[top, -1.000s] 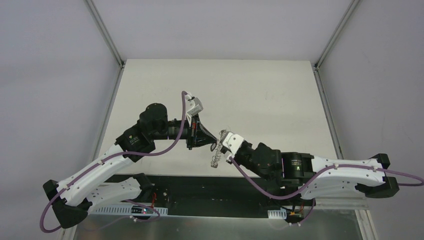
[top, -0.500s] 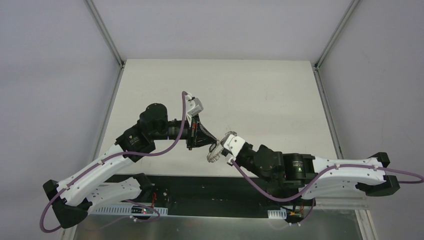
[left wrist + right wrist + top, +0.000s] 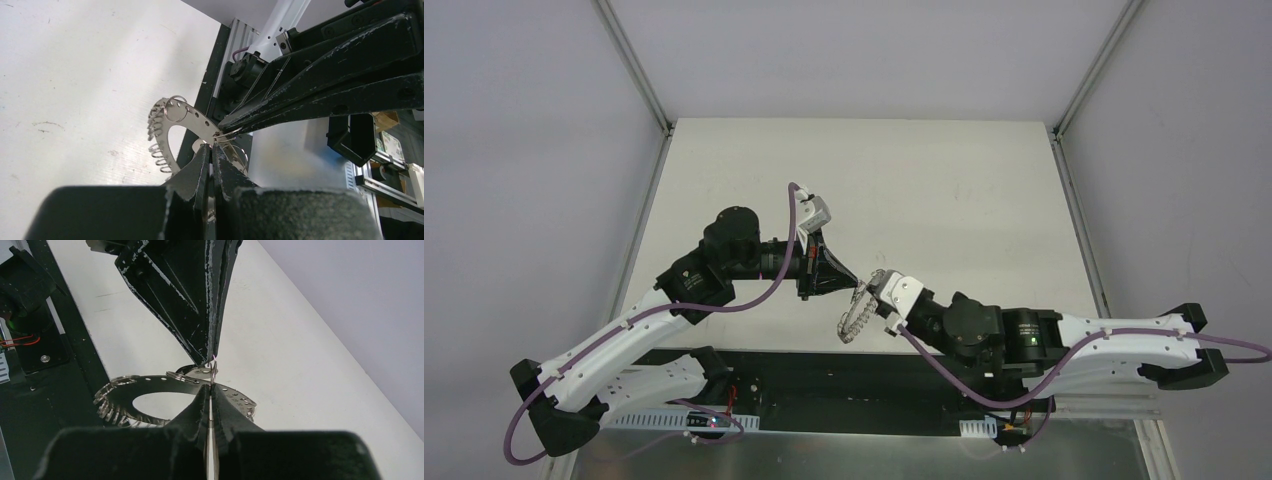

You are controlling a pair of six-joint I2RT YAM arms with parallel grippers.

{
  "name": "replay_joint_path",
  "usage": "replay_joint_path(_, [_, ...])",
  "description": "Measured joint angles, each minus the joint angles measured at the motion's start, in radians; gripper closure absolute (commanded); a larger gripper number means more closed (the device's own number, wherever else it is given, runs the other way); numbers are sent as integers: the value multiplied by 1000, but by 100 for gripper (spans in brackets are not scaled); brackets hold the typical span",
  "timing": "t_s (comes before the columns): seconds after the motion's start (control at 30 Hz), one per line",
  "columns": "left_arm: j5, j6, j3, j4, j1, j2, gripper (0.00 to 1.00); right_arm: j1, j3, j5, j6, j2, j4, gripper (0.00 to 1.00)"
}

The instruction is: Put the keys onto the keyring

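The keyring [image 3: 854,320], a flat silvery ring with a wide hole and a fringe of wire loops, hangs tilted above the table's near edge. My right gripper [image 3: 871,291] is shut on it at the rim. In the right wrist view my closed tips [image 3: 210,386] pinch a thin wire loop standing edge-on above the keyring's band [image 3: 165,385]. My left gripper [image 3: 860,284] is shut, its tip meeting the right one's. From the left wrist it [image 3: 212,148] touches the keyring's rim [image 3: 192,116] beside the right gripper [image 3: 220,134]. The keys are hidden.
The white table [image 3: 944,190] lies beyond the grippers. Under the keyring runs the table's dark front edge with the arm bases [image 3: 844,385]. Aluminium frame posts [image 3: 634,70] and grey walls close in both sides.
My right gripper has shifted only a little, the keyring still slanting toward the lower left. The left arm has stayed put.
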Motion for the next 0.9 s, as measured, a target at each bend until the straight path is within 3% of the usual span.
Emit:
replay_joint_path(0.1, [3, -1, 0, 1, 0, 0, 96, 2, -1, -3, 0, -12, 1, 100])
replay_joint_path(0.37, [20, -1, 0, 5, 0, -2, 66, 11, -40, -44, -12, -80, 38, 100])
replay_joint_path(0.63, [61, -4, 0, 29, 0, -90, 59, 11, -40, -122, 3, -163, 38, 100])
replay_joint_path(0.9, [148, -55, -1, 202, 0, -124, 58, 10, -34, -214, 48, -176, 33, 100])
